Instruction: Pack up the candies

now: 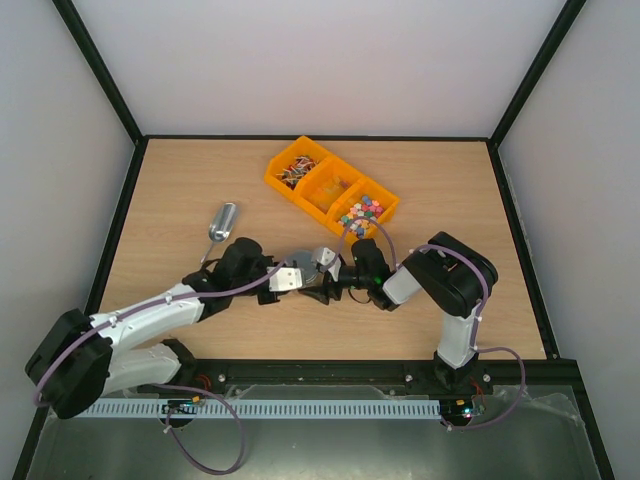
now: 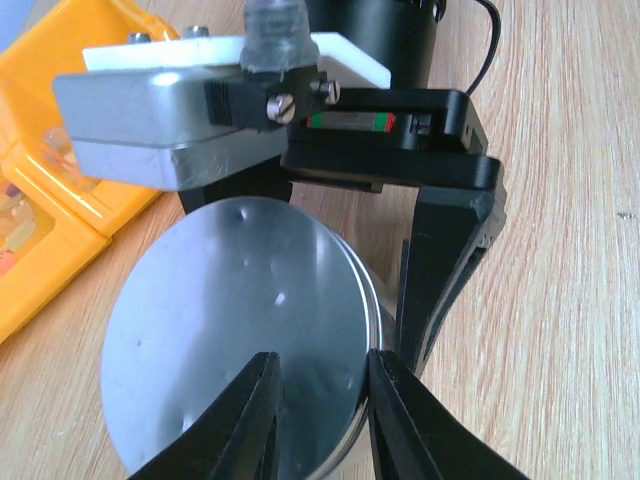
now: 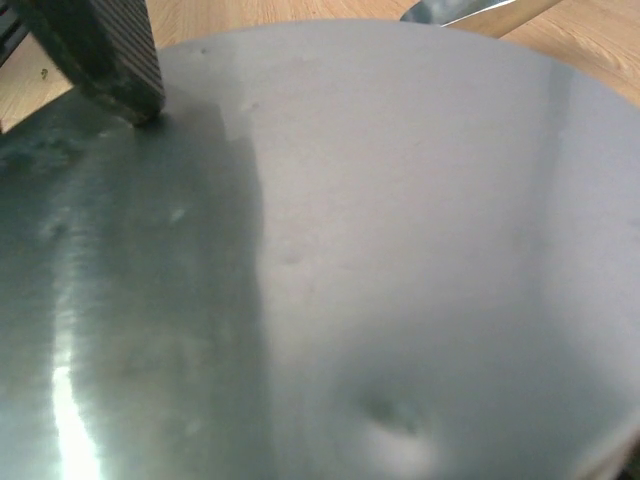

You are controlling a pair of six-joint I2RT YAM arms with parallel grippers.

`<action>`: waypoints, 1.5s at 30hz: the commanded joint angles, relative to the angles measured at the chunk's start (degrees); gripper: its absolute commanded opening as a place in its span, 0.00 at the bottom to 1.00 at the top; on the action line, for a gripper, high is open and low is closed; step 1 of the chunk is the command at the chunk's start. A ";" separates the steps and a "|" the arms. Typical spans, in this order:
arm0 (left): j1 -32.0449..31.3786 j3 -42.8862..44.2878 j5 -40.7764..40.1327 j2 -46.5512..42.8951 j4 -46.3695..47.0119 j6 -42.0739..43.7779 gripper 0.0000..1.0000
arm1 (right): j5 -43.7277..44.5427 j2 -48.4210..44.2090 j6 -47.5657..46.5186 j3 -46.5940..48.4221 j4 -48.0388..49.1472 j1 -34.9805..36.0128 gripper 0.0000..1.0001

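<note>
Orange bins point(image 1: 316, 212), pastel multicoloured candies point(image 1: 361, 211), silver-grey disc point(image 2: 230, 310), black fingers point(image 2: 400, 430), pale woodgrain table point(image 1: 200, 180)

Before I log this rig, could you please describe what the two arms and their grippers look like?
The left arm has white links and black joints; the right arm matches. A lilac cable runs along each. The left gripper has black tapered fingers; the right gripper is black too, under a grey camera box on a white plate.

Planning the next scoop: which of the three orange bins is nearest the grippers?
The right-end bin, holding pastel multicoloured cubes; the amber pieces and red-white-dark pieces sit in bins farther back.
</note>
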 commanded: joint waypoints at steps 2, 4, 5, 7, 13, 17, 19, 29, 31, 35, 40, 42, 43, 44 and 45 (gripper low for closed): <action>6.02 -1.96 -7.37 -1.68 -2.75 2.49 0.26 | -7.50 0.41 -3.47 -1.47 -3.74 0.58 0.46; 7.14 -2.13 -7.22 -2.21 -3.54 2.64 0.26 | -7.51 0.50 -3.25 -1.60 -3.75 0.51 0.46; 7.44 -2.13 -7.15 -2.50 -4.02 2.64 0.26 | -7.40 0.54 -3.09 -1.55 -3.75 0.46 0.46; 7.85 -2.27 -7.03 -3.13 -4.79 2.73 0.26 | -7.19 0.49 -2.56 -1.58 -3.67 0.37 0.46; 8.33 -2.19 -6.25 -6.35 -7.60 2.34 0.26 | -6.04 0.67 -1.49 -1.52 -3.20 0.20 0.46; 7.46 -1.23 1.27 -11.60 -9.87 2.76 0.40 | -5.50 0.74 -0.49 -1.27 -2.82 0.09 0.46; 5.60 0.00 3.49 -12.11 -11.28 2.09 0.43 | -5.17 0.93 0.14 -1.10 -2.61 0.10 0.46; -0.76 3.29 6.77 -4.24 -5.55 -1.70 0.54 | -3.69 2.00 2.82 -0.69 -1.15 0.12 0.47; -1.21 2.73 6.67 -3.30 -3.77 -1.23 0.54 | -3.57 2.04 2.97 -0.50 -0.95 0.15 0.47; -1.98 3.64 5.07 0.25 -2.13 -1.80 0.54 | -3.78 2.05 2.47 -0.58 -0.90 0.12 0.47; -2.25 3.84 0.65 2.51 -1.38 -1.76 0.46 | -4.72 1.58 0.91 -1.13 -1.40 0.07 0.46; -2.06 2.77 -0.79 1.80 -2.12 -0.03 0.38 | -5.04 1.42 0.34 -1.41 -1.46 0.15 0.46; -1.69 1.98 -0.97 0.81 -2.59 0.65 0.34 | -5.31 1.40 0.08 -1.45 -1.59 0.03 0.46; -1.06 1.53 -0.47 0.00 -3.35 1.30 0.32 | -5.44 1.31 -0.05 -1.58 -1.64 0.03 0.46; -0.43 1.28 -0.09 -0.87 -4.21 1.82 0.30 | -5.57 1.29 -0.09 -1.57 -1.72 0.04 0.46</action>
